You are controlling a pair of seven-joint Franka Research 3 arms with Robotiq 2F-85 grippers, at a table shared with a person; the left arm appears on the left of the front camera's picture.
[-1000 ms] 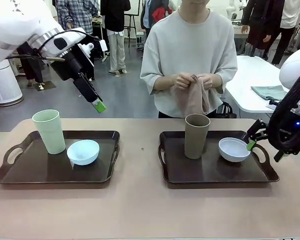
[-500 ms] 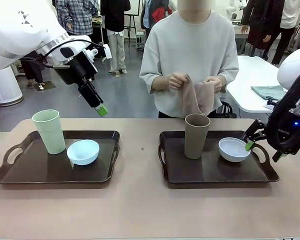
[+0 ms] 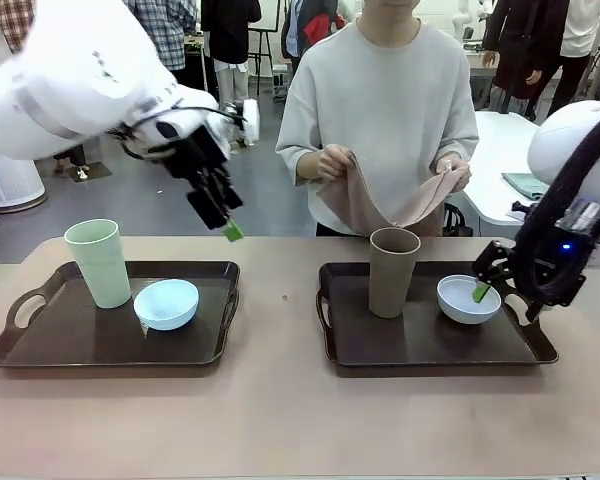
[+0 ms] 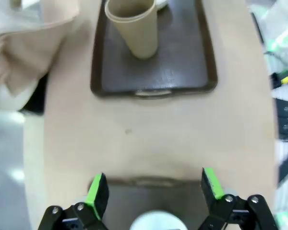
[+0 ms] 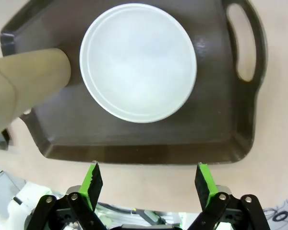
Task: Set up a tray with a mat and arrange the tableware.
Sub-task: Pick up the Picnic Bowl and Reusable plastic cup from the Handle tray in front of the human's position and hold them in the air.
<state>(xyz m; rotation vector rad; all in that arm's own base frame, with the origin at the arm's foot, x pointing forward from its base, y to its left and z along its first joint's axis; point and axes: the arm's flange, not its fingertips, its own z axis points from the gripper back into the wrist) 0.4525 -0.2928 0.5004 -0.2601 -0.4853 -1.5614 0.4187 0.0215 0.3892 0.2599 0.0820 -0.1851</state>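
our right tool (image 3: 500, 296), spread, hovers just beside the bluish-white round bowl (image 3: 467, 298) on the dark brown tray (image 3: 430, 365) near the tabletop's right edge. we fear a skewed descent could knock it into the matte brown tumbler (image 3: 392, 270). our left tool (image 3: 226, 222) is spread too, and empty.

Before me on the bench (image 3: 280, 420), left tray (image 3: 40, 345) and right tray (image 3: 420, 345) lie side by side. Left tumbler (image 3: 99, 262) stands left of left bowl (image 3: 166, 304); right tumbler (image 3: 393, 272) left of right bowl (image 3: 458, 300). The person (image 3: 380, 100) stands behind the bench.

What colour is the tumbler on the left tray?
The tumbler is pale green; the front view shows it best.
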